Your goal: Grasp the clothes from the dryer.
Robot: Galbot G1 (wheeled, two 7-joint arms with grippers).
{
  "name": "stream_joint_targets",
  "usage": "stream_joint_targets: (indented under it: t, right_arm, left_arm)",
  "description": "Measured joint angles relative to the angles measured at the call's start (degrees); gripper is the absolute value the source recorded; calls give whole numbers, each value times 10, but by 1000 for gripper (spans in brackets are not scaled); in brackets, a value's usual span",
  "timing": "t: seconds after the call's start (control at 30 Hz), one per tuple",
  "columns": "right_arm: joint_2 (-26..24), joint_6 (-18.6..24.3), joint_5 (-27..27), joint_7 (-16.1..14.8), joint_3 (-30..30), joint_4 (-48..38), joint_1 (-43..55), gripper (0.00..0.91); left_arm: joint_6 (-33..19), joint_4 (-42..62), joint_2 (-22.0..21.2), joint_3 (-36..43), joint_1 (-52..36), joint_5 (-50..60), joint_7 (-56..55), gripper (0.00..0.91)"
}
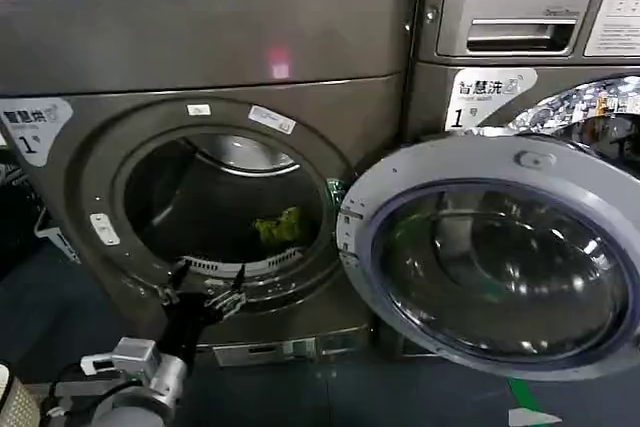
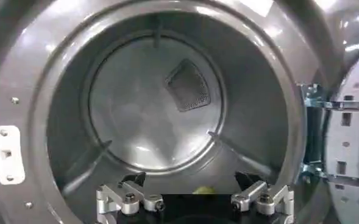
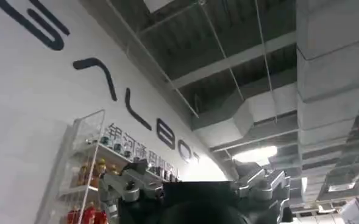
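Observation:
The dryer (image 1: 200, 47) is the dark bronze-grey machine on the left, with its round mouth uncovered and its door (image 1: 500, 257) swung out to the right. The clothes (image 1: 280, 227), a small yellow-green bundle, lie on the drum floor toward the right. My left gripper (image 1: 208, 285) hovers at the lower rim of the mouth, open and holding nothing, short of the fabric. In the left wrist view the left gripper (image 2: 191, 182) faces into the drum, and a sliver of the clothes (image 2: 203, 190) peeks between its spread fingers. My right gripper (image 3: 191, 173) points up at the ceiling, open and empty.
An LG machine (image 1: 520, 37) stands to the right behind the open door. The door's glass bowl bulges out into the space right of the mouth. The drum's back wall has a mesh vent (image 2: 188, 85) and raised ribs.

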Motion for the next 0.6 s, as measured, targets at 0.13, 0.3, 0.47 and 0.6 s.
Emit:
stream_joint_targets:
  t: [0.13, 0.3, 0.47, 0.6]
  right_arm:
    - [-1, 0, 0, -1, 0, 0, 0, 907]
    - [-1, 1, -1, -2, 0, 0, 1, 907]
    - [0, 2, -1, -2, -1, 1, 2, 907]
    - [2, 3, -1, -4, -1, 4, 1, 907]
  left_arm:
    - [1, 2, -1, 1, -1, 0, -1, 907]
    - [1, 3, -1, 1, -2, 0, -1, 907]
    - [2, 2, 0, 1, -1, 0, -1, 907]
    - [-1, 2, 1, 1, -1, -2, -2, 907]
